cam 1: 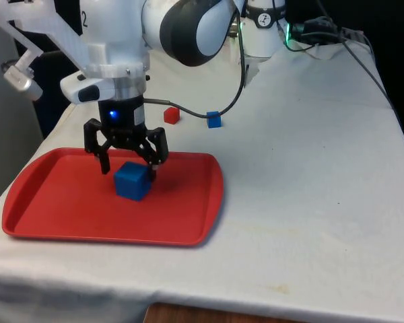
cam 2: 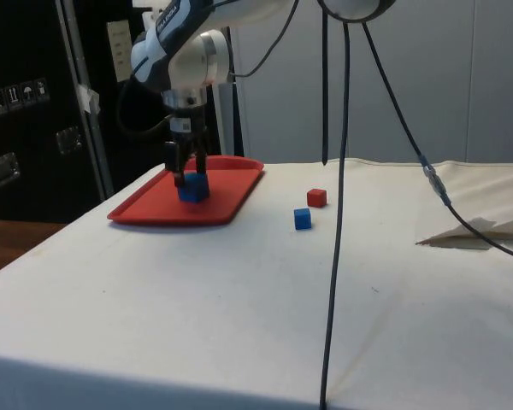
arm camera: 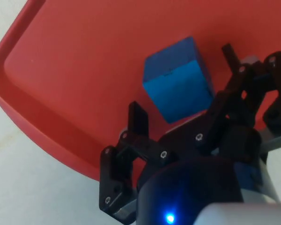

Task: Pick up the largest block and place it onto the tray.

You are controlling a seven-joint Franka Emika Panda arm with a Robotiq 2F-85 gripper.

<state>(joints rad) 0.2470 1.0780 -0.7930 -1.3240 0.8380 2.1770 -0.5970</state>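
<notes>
Tabletop [cam 1: 310, 202]: covered with a white cloth, taking up most of the front view and the whole lower part of the side view [cam 2: 265, 299].

Tray [cam 1: 54, 208]: red, with a raised rim, flat on the cloth in the lower left of the front view. In the side view [cam 2: 231, 201] it lies left of centre, and in the wrist view [arm camera: 61, 70] its floor and one rounded corner show.

Pincer [cam 1: 126, 165]: black, pointing down over the tray, left of centre in the front view. Its two fingers are spread, one on each side of the large block, and the wrist view [arm camera: 183, 98] shows open space between each finger and the block's faces, so it pinches nothing. In the side view [cam 2: 187, 175] it hangs right over the block.

Large blue block [cam 1: 132, 180]: the biggest of the three, resting on the tray floor near the tray's middle in the front view, between the fingertips. The side view [cam 2: 192, 189] shows it sitting on the tray under the pincer, and in the wrist view [arm camera: 178, 79] it stands near centre, turned a little askew to the fingers.

Small blue block [cam 1: 214, 120]: on the cloth beyond the tray, above centre in the front view; in the side view [cam 2: 302, 219] it is near the middle, well apart from the tray.

Small red block [cam 1: 171, 115]: on the cloth just to the left of the small blue block in the front view, not touching it; in the side view [cam 2: 316, 198] it lies just above and right of that block.
</notes>
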